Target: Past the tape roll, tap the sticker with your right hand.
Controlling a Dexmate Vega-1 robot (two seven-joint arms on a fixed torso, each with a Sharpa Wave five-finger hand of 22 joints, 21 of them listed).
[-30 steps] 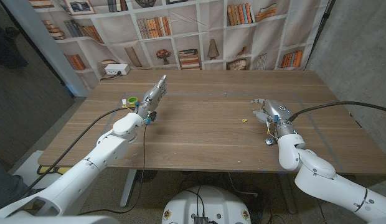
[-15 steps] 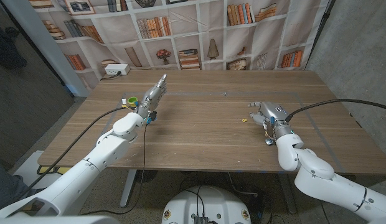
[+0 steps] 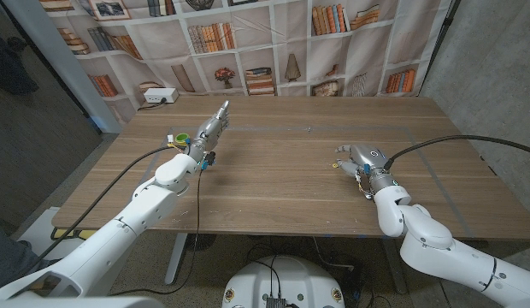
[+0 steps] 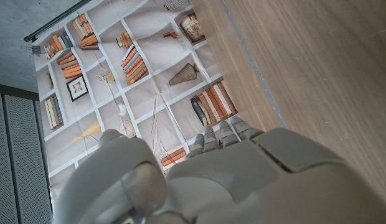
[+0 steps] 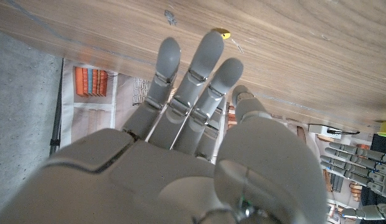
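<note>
The right hand (image 3: 361, 160) hangs over the right part of the wooden counter (image 3: 273, 184), and its fingers (image 5: 201, 62) are partly bent down, a little apart, holding nothing. The sticker (image 5: 221, 33) is a tiny yellow speck lying on the counter just past the fingertips, near the middle of the counter. It looks like the hand is just about to tap. To do it well, the hand should move a tiny bit forward and come down softly, so one fingertip lands right on the yellow speck and does not push it away. The speck is very small, so the aim has to be careful. The tape roll (image 3: 182, 137) sits far away on the left side, next to the left hand (image 3: 210, 130). The left hand has its fingers held out straight and close together, pointing to the back of the counter, and it holds nothing. Counting the things: there is one sticker, one tape roll, and two robot hands.
</note>
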